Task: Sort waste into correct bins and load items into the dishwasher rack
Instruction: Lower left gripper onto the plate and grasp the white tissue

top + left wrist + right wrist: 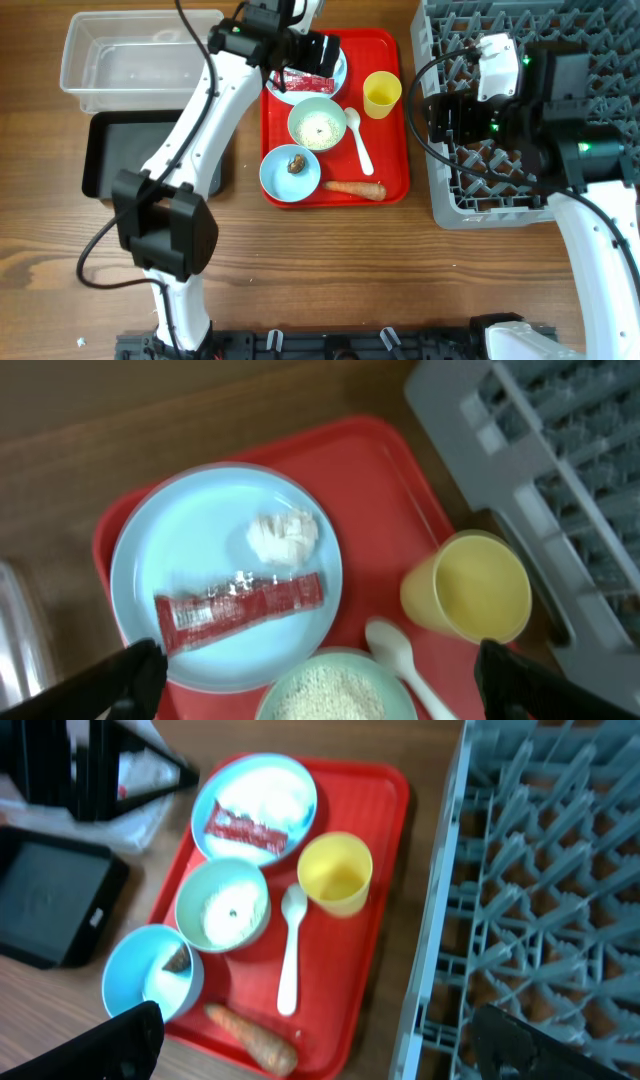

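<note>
A: Surface is a brown wooden table. What stands on it?

B: In the middle, a flat red tray. Just to its right, the grey rack. At far left, the clear tub, with the black tray just on its near side.

A: What is on the red tray?

B: Far-left corner: pale blue plate carrying the red wrapper, with the white scrap just beside it. Far-right corner: yellow cup, upright. Centre: green bowl with rice in it. Near-left: blue bowl holding the brown lump. The white spoon lies right of the green bowl, its scoop end toward the far side. The carrot lies along the near edge, right of the blue bowl.

A: Left gripper?

B: The left gripper hangs above the plate. Its jaws are spread as wide as they go with nothing between them. The wrapper and scrap lie apart from its fingers.

A: And the right?

B: The right gripper is over the rack's left edge, just right of the red tray. Its jaws are spread equally wide and hold nothing.
</note>
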`<act>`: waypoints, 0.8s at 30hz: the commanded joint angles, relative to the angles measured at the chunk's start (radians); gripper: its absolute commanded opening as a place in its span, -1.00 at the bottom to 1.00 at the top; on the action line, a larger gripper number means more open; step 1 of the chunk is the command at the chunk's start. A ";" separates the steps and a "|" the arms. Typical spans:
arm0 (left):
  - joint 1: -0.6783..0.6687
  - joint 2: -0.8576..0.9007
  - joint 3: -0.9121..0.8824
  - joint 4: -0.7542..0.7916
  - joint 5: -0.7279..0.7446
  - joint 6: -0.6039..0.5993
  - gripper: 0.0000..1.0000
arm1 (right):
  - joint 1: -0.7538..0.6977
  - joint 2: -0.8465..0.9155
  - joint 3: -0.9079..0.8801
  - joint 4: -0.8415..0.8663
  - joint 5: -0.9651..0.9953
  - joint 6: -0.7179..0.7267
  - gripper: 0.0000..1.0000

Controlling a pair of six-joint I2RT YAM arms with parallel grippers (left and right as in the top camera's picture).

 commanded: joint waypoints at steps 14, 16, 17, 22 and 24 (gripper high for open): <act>-0.029 0.309 0.023 0.235 -0.142 -0.015 0.63 | 0.007 0.016 0.022 -0.050 0.009 0.002 1.00; -0.029 0.321 0.023 0.247 -0.142 -0.018 0.60 | 0.007 0.016 0.022 -0.050 0.009 0.001 0.99; -0.029 0.328 0.023 0.254 -0.142 -0.018 0.57 | 0.007 0.016 0.022 -0.050 0.009 0.002 0.99; -0.035 0.365 0.023 0.330 -0.138 -0.034 0.39 | 0.007 0.016 0.022 -0.050 0.009 0.009 0.99; -0.042 0.383 0.023 0.354 -0.138 -0.037 0.39 | 0.007 0.016 0.022 -0.051 0.009 0.009 0.99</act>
